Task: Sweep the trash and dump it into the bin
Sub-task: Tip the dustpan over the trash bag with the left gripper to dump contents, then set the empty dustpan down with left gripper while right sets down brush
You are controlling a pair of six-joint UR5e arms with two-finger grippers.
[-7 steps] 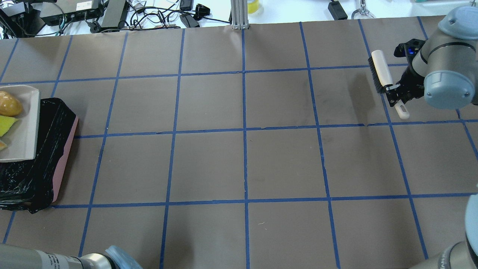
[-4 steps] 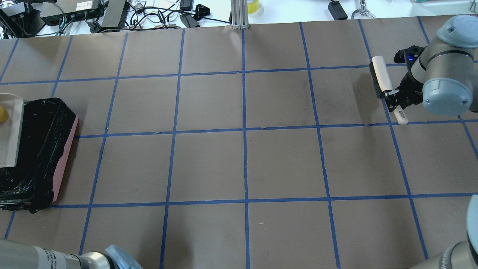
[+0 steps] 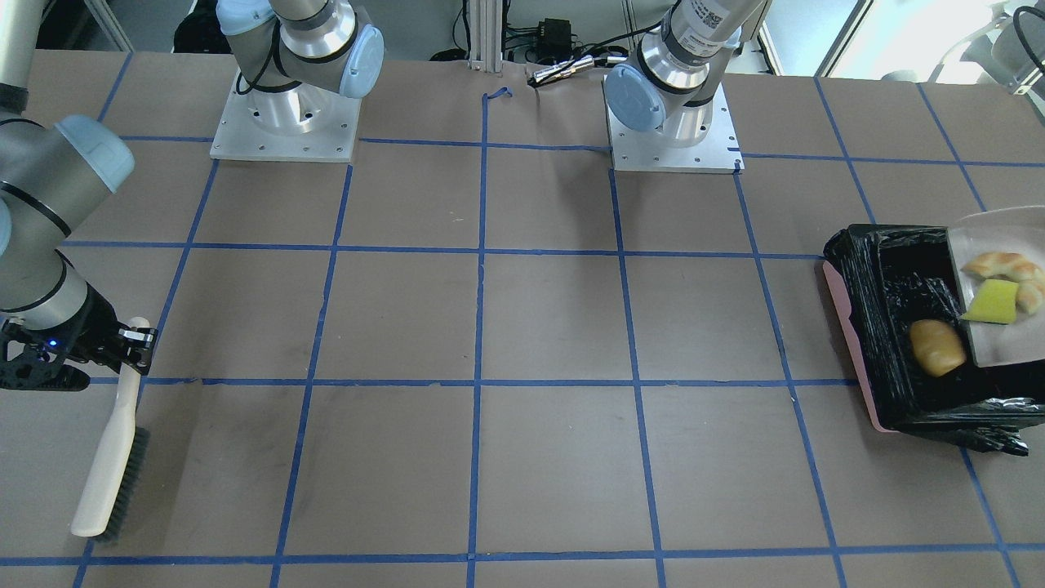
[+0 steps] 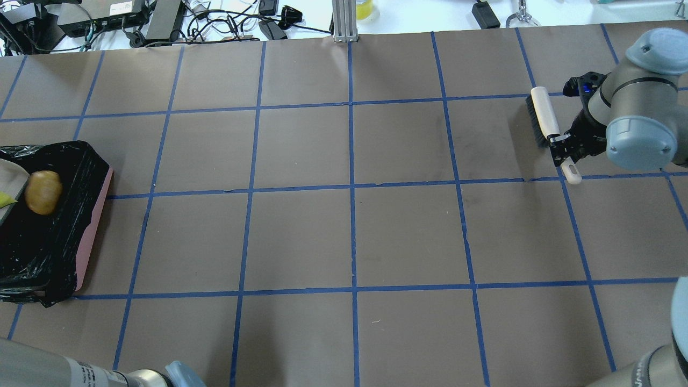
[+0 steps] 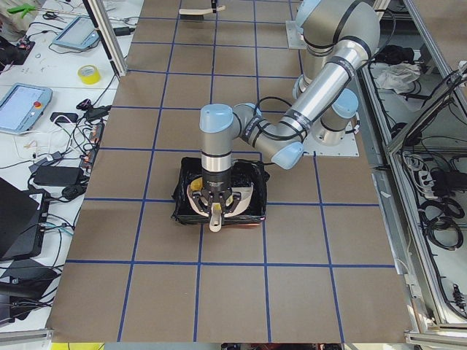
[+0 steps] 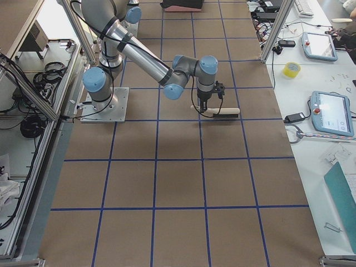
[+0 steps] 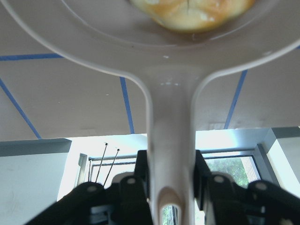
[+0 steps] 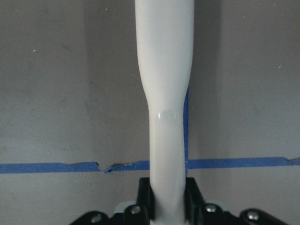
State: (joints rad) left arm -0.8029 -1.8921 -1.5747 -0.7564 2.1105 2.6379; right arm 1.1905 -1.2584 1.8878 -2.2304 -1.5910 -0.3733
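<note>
Robotics lab, tape-gridded table (image 4: 301, 236), teach pendants (image 6: 332, 113), tangled cables (image 4: 215, 21)

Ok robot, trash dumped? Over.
Left gripper shut on white plastic dustpan over pink black-lined bin. Golden-brown potato-like lump in bin; yellow sponge wedge, golden-brown bread roll on pan. Right gripper shut on white-handled brush.

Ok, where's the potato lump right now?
At the far right of the front-facing view, on the robot's left side: the potato-like lump is inside the black-lined bin, just off the dustpan lip, near the yellow sponge wedge.
</note>
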